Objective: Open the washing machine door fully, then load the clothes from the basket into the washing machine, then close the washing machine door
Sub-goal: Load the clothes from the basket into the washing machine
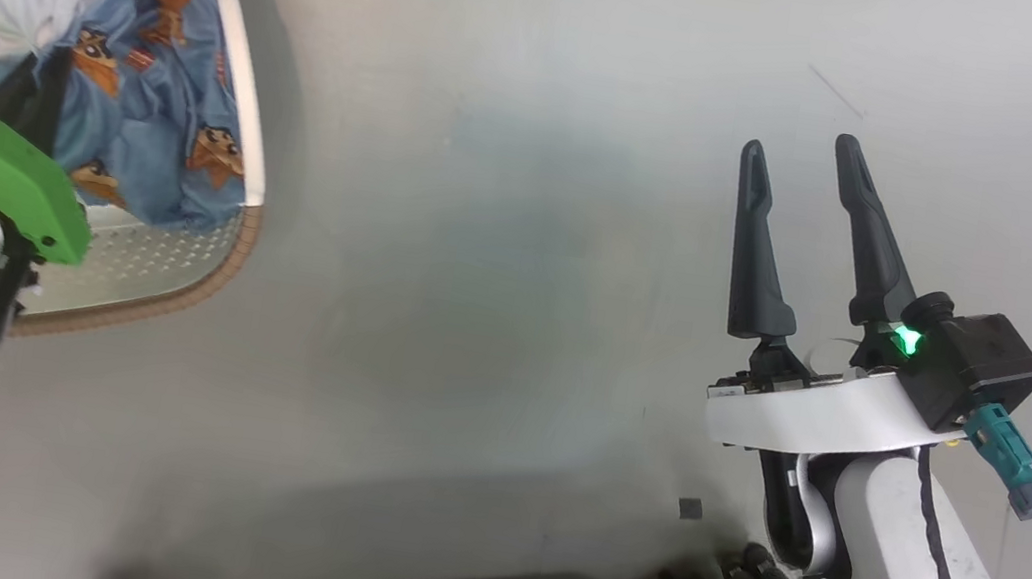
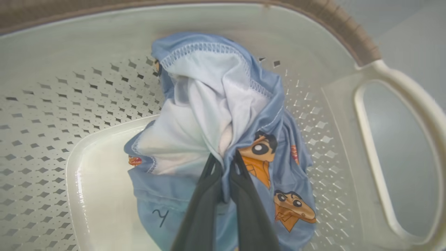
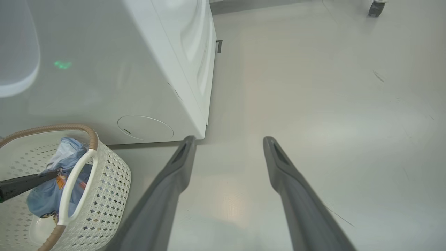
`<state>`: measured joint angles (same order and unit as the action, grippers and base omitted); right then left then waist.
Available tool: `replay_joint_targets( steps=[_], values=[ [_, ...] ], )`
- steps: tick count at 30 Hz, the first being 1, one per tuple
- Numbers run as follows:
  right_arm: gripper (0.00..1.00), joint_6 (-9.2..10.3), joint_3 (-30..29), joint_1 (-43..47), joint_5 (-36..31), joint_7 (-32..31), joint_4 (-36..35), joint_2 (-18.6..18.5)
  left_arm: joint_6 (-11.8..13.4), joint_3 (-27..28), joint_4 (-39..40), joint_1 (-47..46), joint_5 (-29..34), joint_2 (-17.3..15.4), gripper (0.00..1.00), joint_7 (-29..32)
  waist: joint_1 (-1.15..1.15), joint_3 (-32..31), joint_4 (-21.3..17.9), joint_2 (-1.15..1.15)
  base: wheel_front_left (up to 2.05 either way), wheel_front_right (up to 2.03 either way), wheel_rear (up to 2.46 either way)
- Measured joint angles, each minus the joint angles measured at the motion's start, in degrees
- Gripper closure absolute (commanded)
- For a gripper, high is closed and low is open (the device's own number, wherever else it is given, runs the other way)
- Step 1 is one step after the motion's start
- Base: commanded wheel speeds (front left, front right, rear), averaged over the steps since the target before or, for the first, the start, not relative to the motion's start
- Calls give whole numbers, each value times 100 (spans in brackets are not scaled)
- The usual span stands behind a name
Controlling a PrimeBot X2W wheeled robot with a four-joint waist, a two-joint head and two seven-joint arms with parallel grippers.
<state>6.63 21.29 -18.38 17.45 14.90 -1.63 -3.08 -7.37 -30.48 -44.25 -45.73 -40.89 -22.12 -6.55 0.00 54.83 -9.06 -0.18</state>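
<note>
- Dark fingers of the left tool (image 2: 224,162) are drawn almost together, pinching a fold of the clothes (image 2: 216,104) where the white lining meets the blue print.
- Clothes: one bunched heap lying inside the basket (image 2: 52,122), on its base and against the perforated wall near one handle. From the wrist view I cannot tell whether the heap has left the base.
- Basket stands on the floor (image 3: 313,104), just beside the lower corner of the washing machine (image 3: 146,69), near the round cover low on that face.
- Right tool (image 1: 801,146): fingers spread wide, nothing between them. It hangs over bare floor, well apart from the basket and touching nothing.
- Door: cannot make it out with any certainty from these views, so I cannot tell whether the opening step is done. Drum not seen either.
- Progress, as judged: the loading step is at its very start. The grip on the fabric looks made, but the lift and the carry to the machine are yet to come.
- Left to do: lift the heap clear of the rim, put it in the drum, check the basket for leftovers, close the door.
- Risk noted: the pinch holds a single fold, so part of the heap may trail or slip on the lift.
</note>
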Motion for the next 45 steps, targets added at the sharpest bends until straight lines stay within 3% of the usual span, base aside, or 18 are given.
replay_joint_targets(
  steps=[10,28,45],
  values=[
    [0,-31,-189,-3,-55,0,172,-46,0,-65,-21,508,-394,253,100,-642,0,-598,324,0,0,0,0],
    [0,-255,-320,225,-42,1,558,-44,0,47,187,1221,-660,452,100,-788,-1,-1741,685,0,0,0,0],
    [0,-485,-498,583,37,0,890,-41,0,1011,1154,1701,-321,318,100,-788,-1,-2910,867,0,0,0,0]
  ],
)
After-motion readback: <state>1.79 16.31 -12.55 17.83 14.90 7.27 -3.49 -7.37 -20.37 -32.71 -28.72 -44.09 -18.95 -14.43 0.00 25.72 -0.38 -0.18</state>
